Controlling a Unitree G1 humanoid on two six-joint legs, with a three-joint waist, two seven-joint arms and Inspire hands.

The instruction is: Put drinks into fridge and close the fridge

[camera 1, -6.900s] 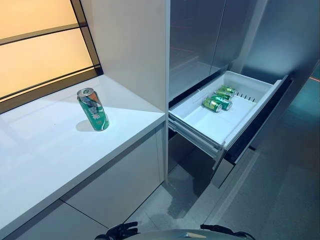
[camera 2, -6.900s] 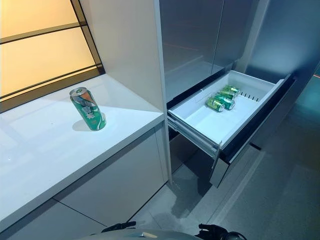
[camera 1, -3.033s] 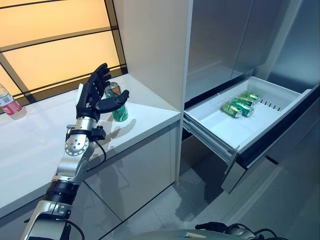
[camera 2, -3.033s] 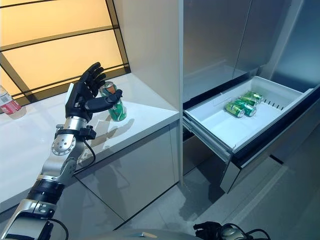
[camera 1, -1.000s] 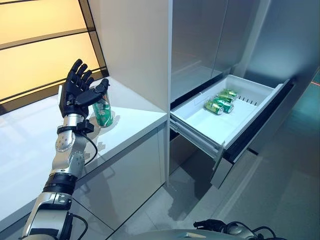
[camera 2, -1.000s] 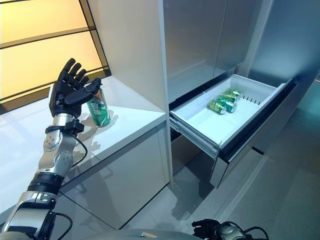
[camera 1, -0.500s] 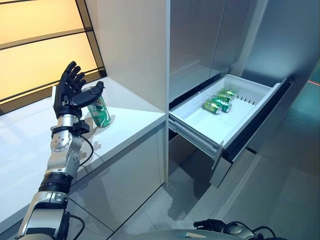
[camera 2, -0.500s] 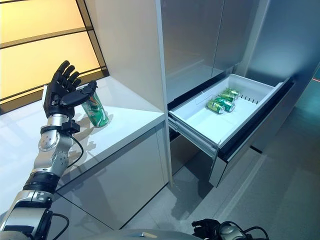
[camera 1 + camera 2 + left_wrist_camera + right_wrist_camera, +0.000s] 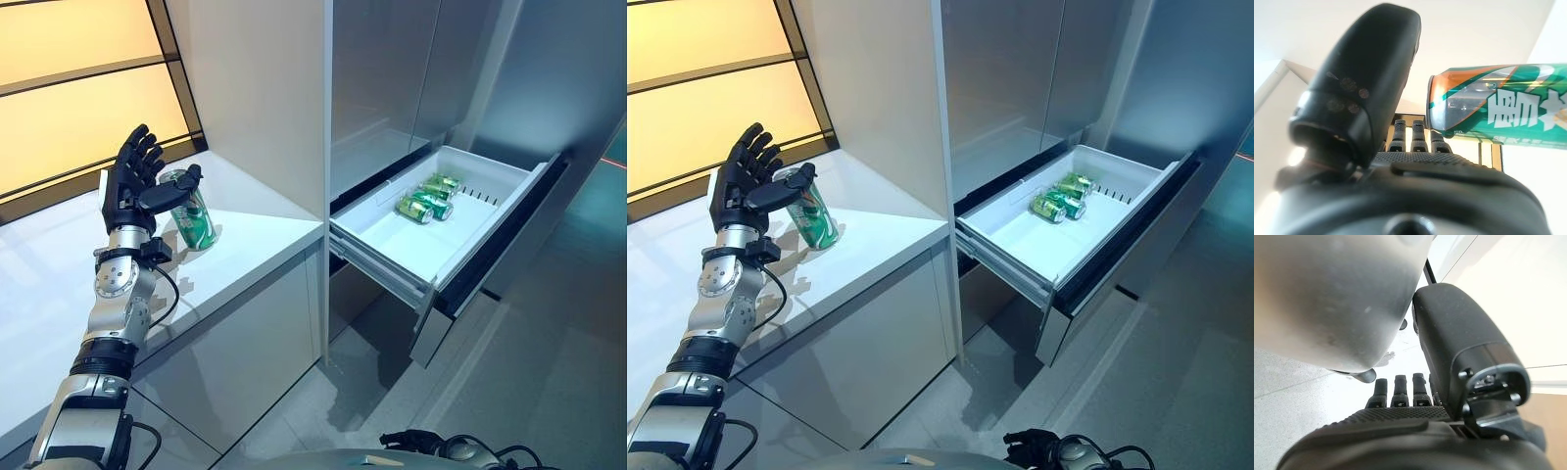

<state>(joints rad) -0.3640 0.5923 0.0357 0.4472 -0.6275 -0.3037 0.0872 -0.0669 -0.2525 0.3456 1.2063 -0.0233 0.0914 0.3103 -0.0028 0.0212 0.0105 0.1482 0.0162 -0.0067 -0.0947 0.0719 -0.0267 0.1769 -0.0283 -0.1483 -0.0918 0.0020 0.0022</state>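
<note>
With the green drink can point(image 9: 192, 211) as the landmark: it stands upright on the white tabletop point(image 9: 59, 284), about midway between the tabletop's back and front edges, below a band of amber-lit window panels point(image 9: 69, 108) and left of the tall white cabinet side panel point(image 9: 265, 98). The left hand point(image 9: 130, 186) is raised just left of the can with its fingers point(image 9: 137, 152) straight and spread upward, and its thumb point(image 9: 174, 186) reaches across in front of the can's top; the hand is open, not closed round the can (the left wrist view shows the can's rim point(image 9: 1436, 107) lying beside the thumb and past the straight fingers, and whether the thumb touches it cannot be told). To the right of the can, beyond the white panel, stands the steel-grey fridge point(image 9: 392, 78), and its lower drawer point(image 9: 431, 220) is pulled out, open, over the grey floor point(image 9: 549, 392). Inside the drawer's white tub lie green cans point(image 9: 423, 199) on their sides, close together toward the rear of the tub, well apart from the can on the tabletop. The right hand point(image 9: 1459, 357) shows at the bottom of both eye views and in its own wrist view, with its fingers straight and relaxed and nothing in it.
</note>
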